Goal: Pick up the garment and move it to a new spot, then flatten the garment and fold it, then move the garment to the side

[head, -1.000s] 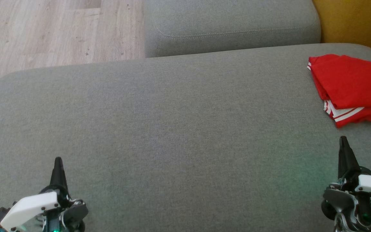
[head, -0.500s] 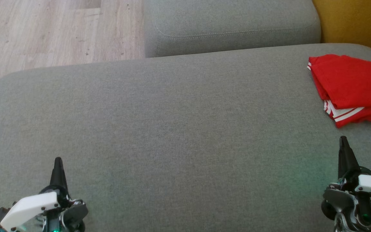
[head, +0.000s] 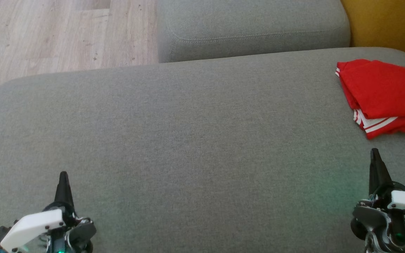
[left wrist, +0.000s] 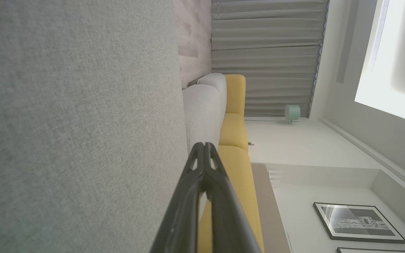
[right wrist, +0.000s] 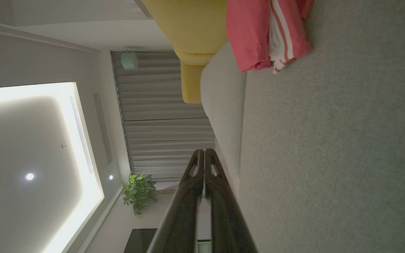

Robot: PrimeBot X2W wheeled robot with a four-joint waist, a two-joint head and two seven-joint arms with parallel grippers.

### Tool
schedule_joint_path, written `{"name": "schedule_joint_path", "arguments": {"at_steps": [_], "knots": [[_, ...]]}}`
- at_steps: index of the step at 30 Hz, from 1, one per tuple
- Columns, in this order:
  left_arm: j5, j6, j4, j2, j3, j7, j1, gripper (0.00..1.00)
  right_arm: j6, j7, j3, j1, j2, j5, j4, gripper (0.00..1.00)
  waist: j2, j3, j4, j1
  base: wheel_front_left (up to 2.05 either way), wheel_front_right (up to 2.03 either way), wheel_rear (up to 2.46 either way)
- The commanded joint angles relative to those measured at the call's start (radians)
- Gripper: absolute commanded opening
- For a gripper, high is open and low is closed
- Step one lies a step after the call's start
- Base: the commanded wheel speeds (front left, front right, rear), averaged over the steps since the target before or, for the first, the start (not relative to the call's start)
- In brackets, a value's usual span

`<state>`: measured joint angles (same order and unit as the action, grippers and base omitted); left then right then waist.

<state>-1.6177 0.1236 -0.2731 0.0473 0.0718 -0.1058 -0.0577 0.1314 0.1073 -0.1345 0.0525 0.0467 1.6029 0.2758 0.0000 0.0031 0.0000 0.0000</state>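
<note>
Garment [head: 385, 95], red, lay folded at sofa cushion's [head: 188, 140] far right; likely light, limp, best pinched through a stacked edge. Left gripper [head: 63, 175] and right gripper [head: 375, 153] were fully closed, empty, clear of it.

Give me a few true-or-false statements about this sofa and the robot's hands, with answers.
1. A red garment lies folded near the right end of the grey cushion. True.
2. The right gripper holds the garment. False: it is shut on nothing and is apart from the garment, on the robot's side of it.
3. The left gripper is shut. True.
4. The floor is blue carpet. False: it is pale wood.
5. The garment has white stripes. True.
</note>
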Motion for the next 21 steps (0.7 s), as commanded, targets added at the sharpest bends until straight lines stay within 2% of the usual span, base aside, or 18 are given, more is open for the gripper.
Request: {"name": "schedule_joint_path", "arguments": {"at_steps": [1,21], "knots": [[0.009,0.007,0.028,0.004,0.041,-0.007,-0.050,0.00,-0.001,0.007,0.020,0.056,0.004,0.005,-0.031,0.00,0.0000,0.000,0.000,0.0000,0.00,0.00,0.00],[0.009,0.007,0.028,0.004,0.042,-0.007,-0.050,0.00,-0.001,0.007,0.020,0.056,0.004,0.005,-0.031,0.00,0.0000,0.000,0.000,0.0000,0.00,0.00,0.00]]}}
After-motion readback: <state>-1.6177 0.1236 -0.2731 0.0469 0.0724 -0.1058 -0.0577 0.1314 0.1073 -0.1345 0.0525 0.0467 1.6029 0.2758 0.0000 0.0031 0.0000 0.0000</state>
